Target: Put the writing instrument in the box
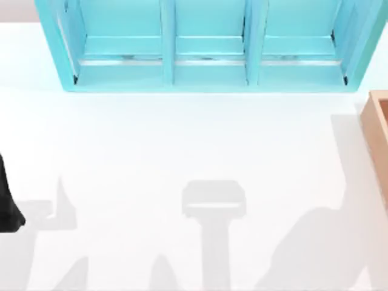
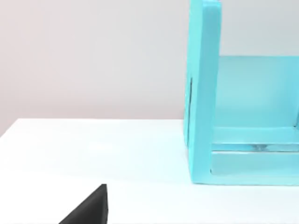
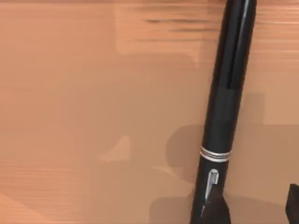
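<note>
The writing instrument (image 3: 226,107) is a slim black pen with silver rings and a silver clip. In the right wrist view it lies on the tan wood inside the box (image 3: 70,116), and my gripper casts a shadow onto that wood. A black corner of my right gripper (image 3: 294,203) shows at the picture's edge, apart from the pen. In the top view the box (image 1: 377,130) stands at the table's right edge, cut off by the frame. My left arm (image 1: 7,206) is parked at the table's left edge.
A big teal shelf unit (image 1: 209,66) with three compartments stands along the back of the white table (image 1: 182,145); its side wall (image 2: 203,93) rises in the left wrist view. Arm shadows lie across the table's front.
</note>
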Available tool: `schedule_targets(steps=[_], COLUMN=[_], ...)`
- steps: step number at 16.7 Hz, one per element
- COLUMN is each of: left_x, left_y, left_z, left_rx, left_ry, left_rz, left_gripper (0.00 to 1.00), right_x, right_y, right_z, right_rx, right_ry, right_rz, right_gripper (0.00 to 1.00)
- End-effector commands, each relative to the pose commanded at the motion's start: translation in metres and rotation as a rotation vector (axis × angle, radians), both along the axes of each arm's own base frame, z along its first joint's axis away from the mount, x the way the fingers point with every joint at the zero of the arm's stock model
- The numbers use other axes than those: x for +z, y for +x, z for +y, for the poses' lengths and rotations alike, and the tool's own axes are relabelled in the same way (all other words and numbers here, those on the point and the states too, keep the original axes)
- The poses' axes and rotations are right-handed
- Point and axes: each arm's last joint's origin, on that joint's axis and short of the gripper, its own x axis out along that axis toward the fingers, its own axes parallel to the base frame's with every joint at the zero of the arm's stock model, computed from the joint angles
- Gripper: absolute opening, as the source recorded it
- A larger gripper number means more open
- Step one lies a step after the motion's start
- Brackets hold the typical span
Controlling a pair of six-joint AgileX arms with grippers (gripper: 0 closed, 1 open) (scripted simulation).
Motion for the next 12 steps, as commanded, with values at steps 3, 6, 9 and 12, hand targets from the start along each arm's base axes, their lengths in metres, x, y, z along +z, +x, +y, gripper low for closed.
schedule_targets(steps=[3, 6, 9, 12], left_x=[0.0000, 0.0000, 0.0000, 0.0000], left_y=[0.0000, 0.0000, 0.0000, 0.0000], left_z=[0.0000, 0.0000, 0.0000, 0.0000], left_rx=[0.000, 0.000, 0.000, 0.000], left_ry=[0.000, 0.000, 0.000, 0.000], left_rz=[0.000, 0.000, 0.000, 0.000], left_gripper=[1.00, 1.00, 1.00, 1.00], right_x=[0.0000, 0.0000, 0.0000, 0.0000], right_y=[0.0000, 0.0000, 0.0000, 0.0000], right_z=[0.0000, 0.0000, 0.0000, 0.0000], right_rx=[0.000, 0.000, 0.000, 0.000], right_ry=[0.000, 0.000, 0.000, 0.000], right_rz=[0.000, 0.000, 0.000, 0.000], right_gripper=[0.75, 0.98, 1.00, 1.00])
